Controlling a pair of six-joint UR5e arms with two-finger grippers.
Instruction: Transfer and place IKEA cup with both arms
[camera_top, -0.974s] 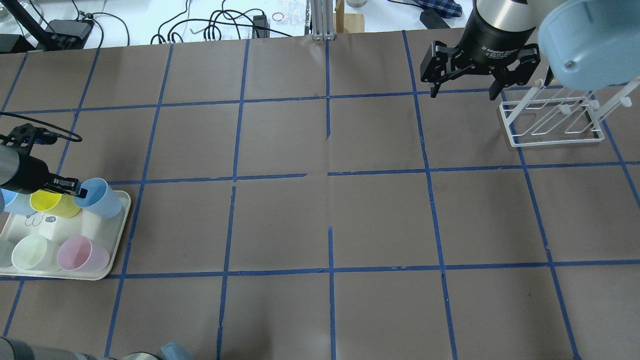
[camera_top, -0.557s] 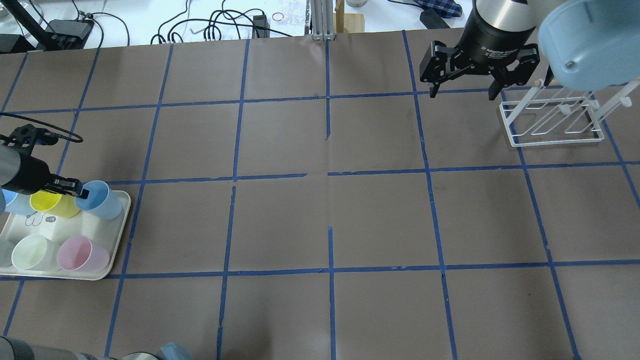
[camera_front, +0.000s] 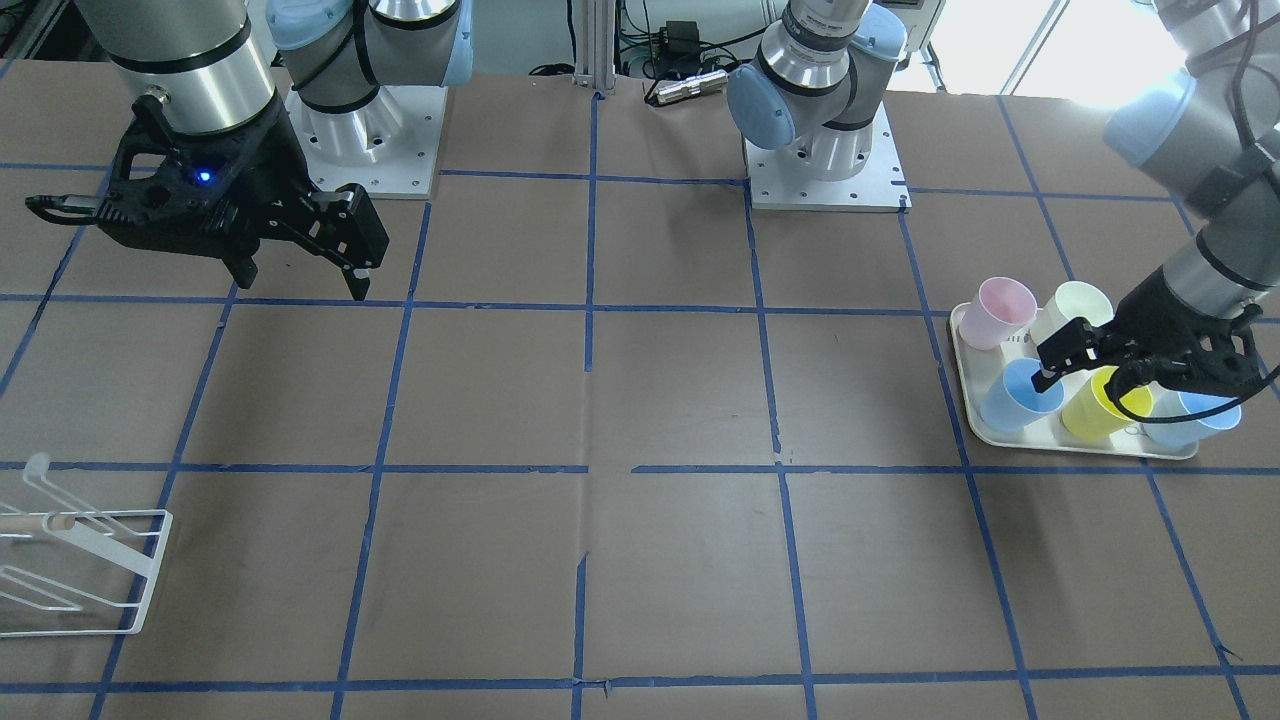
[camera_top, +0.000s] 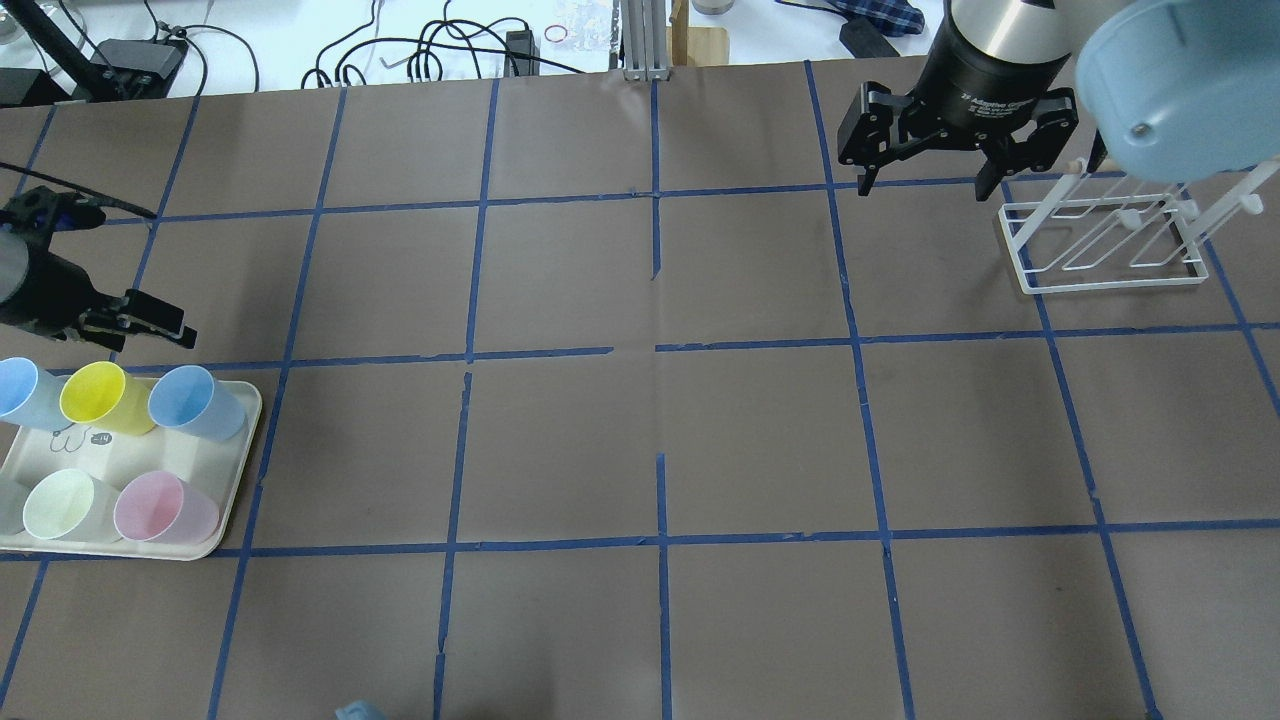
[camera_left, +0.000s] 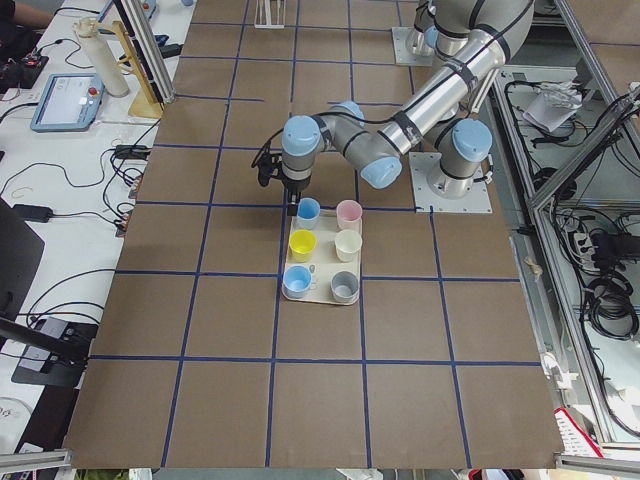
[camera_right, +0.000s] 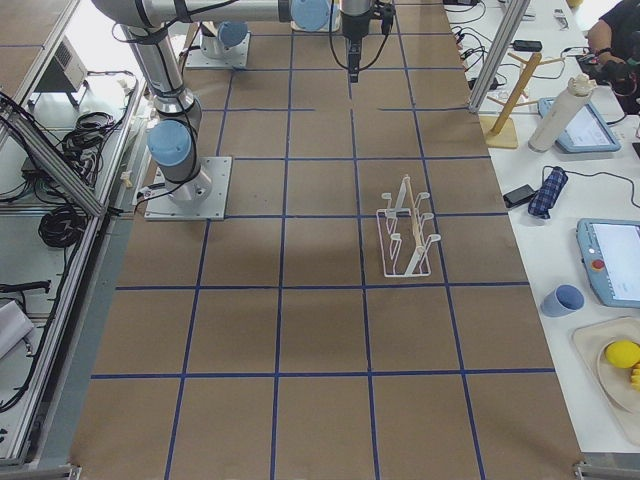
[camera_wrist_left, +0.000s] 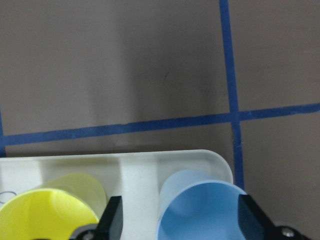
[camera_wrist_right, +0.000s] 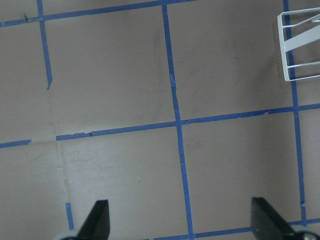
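The IKEA cup (camera_top: 197, 402), a pale blue tumbler, stands at the right end of the tray's far row, beside a yellow cup (camera_top: 98, 397). It also shows in the front view (camera_front: 1018, 396) and the left wrist view (camera_wrist_left: 202, 210). My left gripper (camera_top: 168, 320) is open and empty, held above the cup. In the left wrist view (camera_wrist_left: 180, 222) its fingers stand on either side of the cup's rim. A second blue cup (camera_top: 22, 390) stands at the row's left end. My right gripper (camera_top: 926, 185) is open and empty, hanging high by the white rack (camera_top: 1100, 245).
The white tray (camera_top: 135, 455) sits at the table's left edge and also holds a pale green cup (camera_top: 62, 505) and a pink cup (camera_top: 162, 508). A grey cup (camera_left: 344, 285) shows in the exterior left view. Blue tape lines grid the brown table.
My left gripper has risen away from the blue cup's rim, and the cup stays on the tray. The right arm has not moved.
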